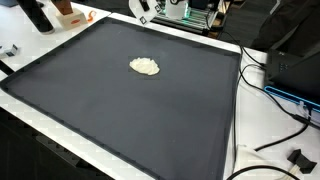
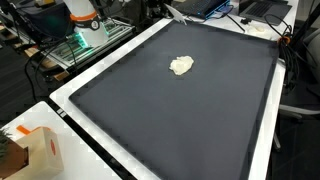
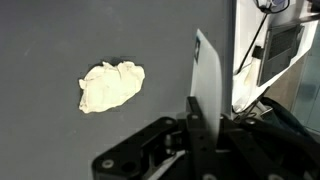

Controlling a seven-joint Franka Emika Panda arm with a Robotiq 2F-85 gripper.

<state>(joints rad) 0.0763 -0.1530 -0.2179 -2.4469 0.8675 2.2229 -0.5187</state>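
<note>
— Across the white desk [image 1: 40, 150], what is laid out?
— Nearly all of it is covered by a dark mat [image 2: 180, 125], shown lying flat in both exterior views. An orange-and-white carton [image 2: 38, 150] is set off the mat, beyond one corner.
— And where is the dough found?
— A small piece of cream dough [image 1: 145, 66] is left flattened on the mat, a little off its middle and well apart from every edge. Nothing is touching it.
— How is it expected to handle?
— It is judged light, soft and limp, not fragile. Sagging and draping are to be expected once it is lifted. A raised fold near the top of the heap is thought the best place for a pinch, since the thin rim is pressed flat against the mat.
— Are the fingers apart or together?
— They are nearly together. A white scraper held between the fingers [image 3: 205, 70] is clearly shown in the wrist view, beside the dough [image 3: 110, 87] and apart from it.
</note>
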